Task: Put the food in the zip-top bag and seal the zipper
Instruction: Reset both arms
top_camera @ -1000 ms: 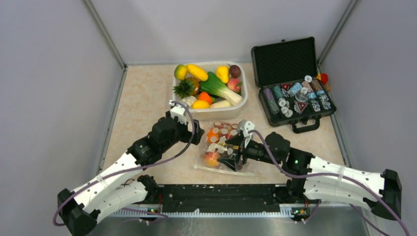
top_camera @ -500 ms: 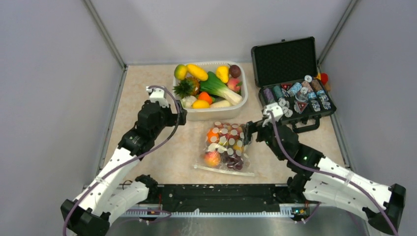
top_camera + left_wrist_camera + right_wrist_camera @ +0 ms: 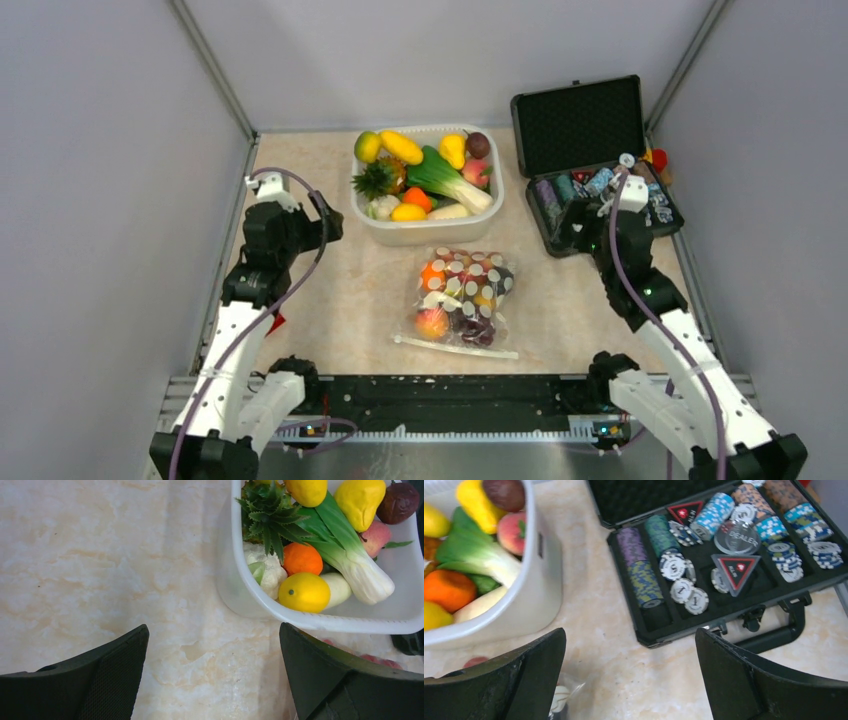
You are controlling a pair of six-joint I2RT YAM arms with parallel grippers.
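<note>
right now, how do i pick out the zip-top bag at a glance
Find the white tub of toy produce at the back of the table. Directly on its near side lies the zip-top bag, holding fruit. Unlike the rigid tub and the black case, it is clear plastic with white dots and a whitish zipper along its near edge.

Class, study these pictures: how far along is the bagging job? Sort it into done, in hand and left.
Done: toy fruits lie inside the zip-top bag. In hand: nothing; the left pincer and right pincer stand open and empty, away from the bag. Left: the zipper along the bag's near edge cannot be judged sealed from here, so check it; other toy produce sits in the white tub.
</note>
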